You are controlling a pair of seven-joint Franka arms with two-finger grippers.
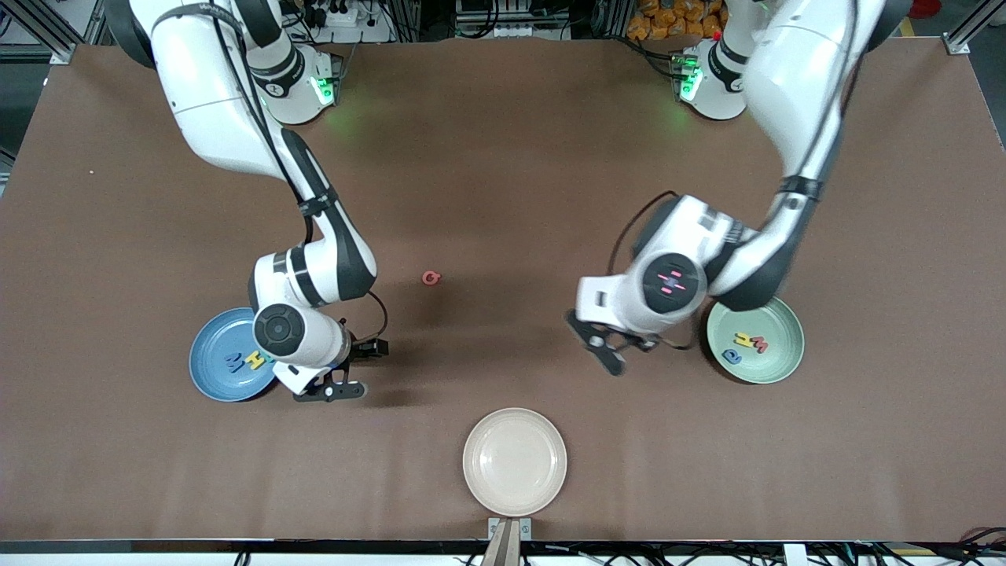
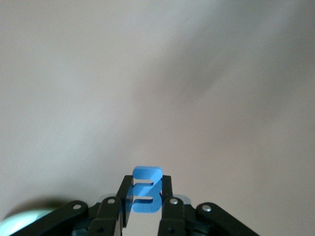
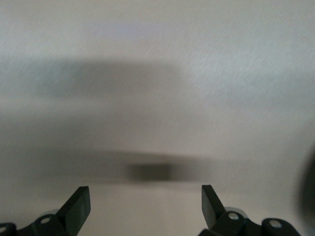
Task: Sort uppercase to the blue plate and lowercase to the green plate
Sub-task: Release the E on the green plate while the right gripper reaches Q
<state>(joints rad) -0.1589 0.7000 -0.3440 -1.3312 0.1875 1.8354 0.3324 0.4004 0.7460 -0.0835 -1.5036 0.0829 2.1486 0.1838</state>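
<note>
left end effector [image 2: 146,206]: pinches rounded foam blue m [image 2: 146,196] | right end effector [image 3: 145,206]: spread

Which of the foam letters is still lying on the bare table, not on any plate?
The red G. It lies alone on the brown table between the two arms, while the other visible letters sit on plates or in the left gripper.

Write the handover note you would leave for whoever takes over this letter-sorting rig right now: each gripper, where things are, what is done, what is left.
Left gripper: shut on a small blue letter, over bare table beside the green plate.
Right gripper: open, empty, over the table beside the blue plate.
Done: blue and yellow letters lie on the blue plate; blue, yellow and red letters lie on the green plate.
Left: place the held blue letter; red G lies alone mid-table, for the blue plate.
Cream plate, nearest the front camera, holds nothing.
</note>
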